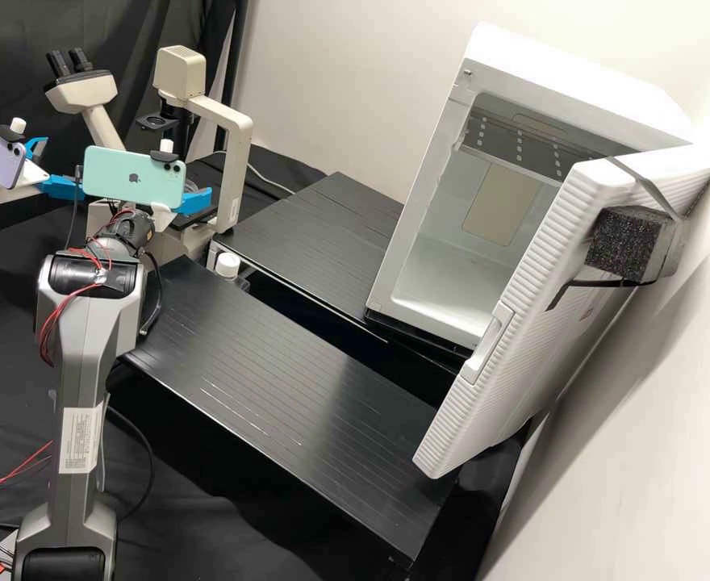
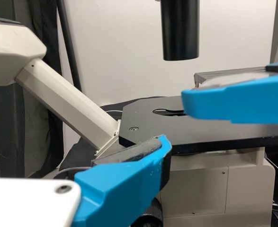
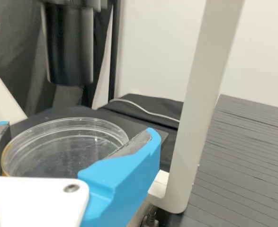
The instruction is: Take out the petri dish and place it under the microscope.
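In the high view my left gripper is at the far left, and my right gripper is at the off-white microscope, partly hidden by a green phone. The left wrist view has my left gripper open and empty, facing the black stage. In the right wrist view a clear round petri dish lies between the pads of my right gripper, which is shut on its sides. The dish is near the dark stage, on the near side of the black tube; contact with the stage cannot be told.
The microscope's upright post stands beside the right gripper. Black ribbed platforms lie to the right in the high view, with a white-capped bottle near their edge. Farther right, a white incubator has its door open.
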{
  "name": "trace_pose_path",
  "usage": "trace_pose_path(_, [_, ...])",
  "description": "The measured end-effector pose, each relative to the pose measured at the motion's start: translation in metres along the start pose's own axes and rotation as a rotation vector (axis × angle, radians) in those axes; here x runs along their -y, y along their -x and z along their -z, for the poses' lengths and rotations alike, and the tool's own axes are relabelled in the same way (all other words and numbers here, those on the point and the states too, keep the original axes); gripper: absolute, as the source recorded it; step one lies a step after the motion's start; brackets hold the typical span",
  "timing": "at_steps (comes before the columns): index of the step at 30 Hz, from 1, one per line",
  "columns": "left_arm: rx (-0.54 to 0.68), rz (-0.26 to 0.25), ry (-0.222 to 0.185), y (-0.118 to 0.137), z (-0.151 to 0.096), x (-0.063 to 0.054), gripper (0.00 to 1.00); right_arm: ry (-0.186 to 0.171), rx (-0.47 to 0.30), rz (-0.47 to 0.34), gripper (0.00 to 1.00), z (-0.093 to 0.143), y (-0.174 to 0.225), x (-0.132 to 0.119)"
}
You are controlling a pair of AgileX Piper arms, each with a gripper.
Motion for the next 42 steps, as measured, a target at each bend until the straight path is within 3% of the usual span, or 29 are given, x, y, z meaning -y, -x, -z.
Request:
trace_pose_path(6, [0.0, 0.0, 0.0, 0.0, 0.0, 0.0, 1.0, 0.001, 0.048, 0.006, 0.0, -0.006, -0.019, 0.012])
trace_pose_path(19, [0.0, 0.0, 0.0, 0.0, 0.0, 0.0, 1.0, -0.01, 0.098, -0.027, 0.0, 0.0, -0.049, 0.011])
trace_pose_path(26, [0.0, 0.0, 0.0, 0.0, 0.0, 0.0, 1.0, 0.036, 0.135, -0.01, 0.0, -0.003, -0.067, 0.02])
trace_pose_path(31, [0.0, 0.0, 0.0, 0.0, 0.0, 0.0, 1.0, 0.043, 0.154, -0.009, 0.0, -0.002, -0.075, 0.025])
trace_pose_path(35, [0.0, 0.0, 0.0, 0.0, 0.0, 0.0, 1.0, 0.037, 0.151, -0.003, 0.0, -0.001, -0.077, 0.028])
trace_pose_path(42, [0.0, 0.0, 0.0, 0.0, 0.0, 0.0, 1.0, -0.009, 0.155, 0.019, 0.0, 0.002, -0.08, 0.028])
